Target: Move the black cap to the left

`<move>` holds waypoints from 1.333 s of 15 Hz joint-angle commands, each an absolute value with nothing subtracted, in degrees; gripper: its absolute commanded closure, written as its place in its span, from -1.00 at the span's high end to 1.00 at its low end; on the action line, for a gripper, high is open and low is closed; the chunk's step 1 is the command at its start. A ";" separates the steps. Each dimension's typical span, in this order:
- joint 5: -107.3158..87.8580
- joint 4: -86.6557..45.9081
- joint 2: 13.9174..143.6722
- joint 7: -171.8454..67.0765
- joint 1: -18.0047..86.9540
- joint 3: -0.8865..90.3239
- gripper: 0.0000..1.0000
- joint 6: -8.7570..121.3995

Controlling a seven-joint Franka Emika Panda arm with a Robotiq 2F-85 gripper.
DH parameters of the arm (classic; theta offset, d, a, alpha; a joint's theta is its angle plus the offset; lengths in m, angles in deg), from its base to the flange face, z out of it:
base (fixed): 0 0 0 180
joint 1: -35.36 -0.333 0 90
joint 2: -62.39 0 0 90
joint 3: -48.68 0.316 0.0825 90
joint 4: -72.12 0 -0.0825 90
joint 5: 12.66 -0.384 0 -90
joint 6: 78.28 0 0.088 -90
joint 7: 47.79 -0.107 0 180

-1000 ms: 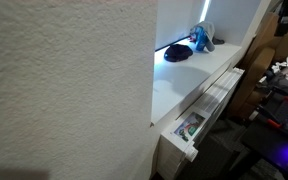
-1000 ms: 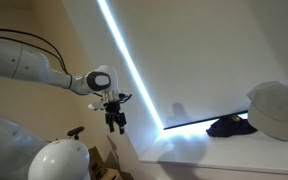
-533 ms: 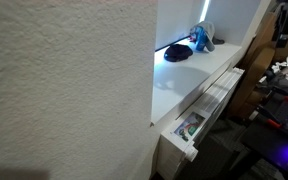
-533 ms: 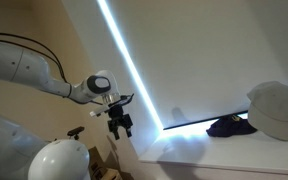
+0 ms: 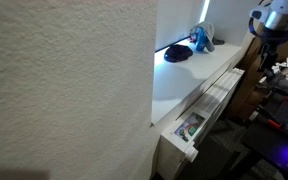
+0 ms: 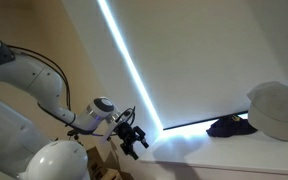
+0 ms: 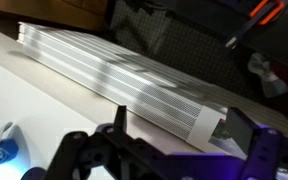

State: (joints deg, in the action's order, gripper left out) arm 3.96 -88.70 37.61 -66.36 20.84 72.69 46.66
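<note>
- The black cap (image 5: 178,52) lies flat at the back of the white counter (image 5: 174,95), just beside the upright blue and white object (image 5: 201,38).
- In an exterior view, a pale hat-shaped thing (image 6: 276,108) sits right against the cap.
- Your gripper (image 6: 137,141) hangs off the counter's front edge, well apart from the cap.
- In the wrist view its fingers (image 7: 76,150) stand wide apart.

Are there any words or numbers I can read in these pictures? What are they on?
None can be read.
The black cap and the blue and white thing show no letters.
The colourful bits on top of the white radiator are too small and blurred to tell.
</note>
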 commanded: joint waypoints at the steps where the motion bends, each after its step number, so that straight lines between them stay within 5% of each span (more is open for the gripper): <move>1: 15.26 -88.70 43.85 -82.36 29.30 82.26 1.00 54.72; 4: 19.55 -88.50 47.07 -97.95 36.72 90.10 1.00 58.57; 5: 17.51 -88.28 45.74 -91.87 29.00 82.87 1.00 55.61; 10: 18.55 -86.44 45.19 -103.32 32.69 85.82 1.00 56.49; 16: 5.50 -88.07 34.17 -96.28 30.35 67.89 1.00 57.93; 20: 6.90 -87.05 33.51 -101.38 36.73 63.80 1.00 61.15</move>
